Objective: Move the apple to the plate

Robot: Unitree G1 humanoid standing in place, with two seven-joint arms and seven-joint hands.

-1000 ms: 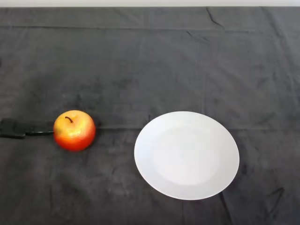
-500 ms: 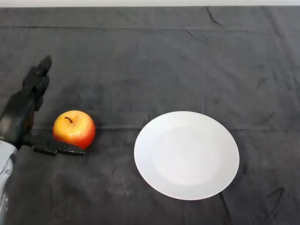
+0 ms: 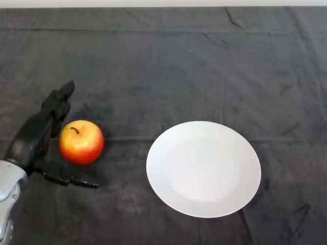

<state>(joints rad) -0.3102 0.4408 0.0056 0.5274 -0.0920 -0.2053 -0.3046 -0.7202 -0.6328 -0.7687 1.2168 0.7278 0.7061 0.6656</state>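
A red and yellow apple [image 3: 81, 142] with a dark stem stands upright on the dark cloth at the left. A white round plate [image 3: 203, 168] lies to its right, with a gap of cloth between them. My left hand [image 3: 33, 140] is open right beside the apple's left side. Its fingers [image 3: 57, 104] reach past the apple's far left side and its thumb [image 3: 69, 178] lies on the cloth just in front of the apple. The hand cups the apple without closing on it.
The dark cloth [image 3: 168, 71] covers the whole table and has some creases. The table's far edge runs along the top of the view.
My hand has come in from the left edge and moved right, its open fingers and thumb now on either side of the apple. The apple and the plate have not moved.
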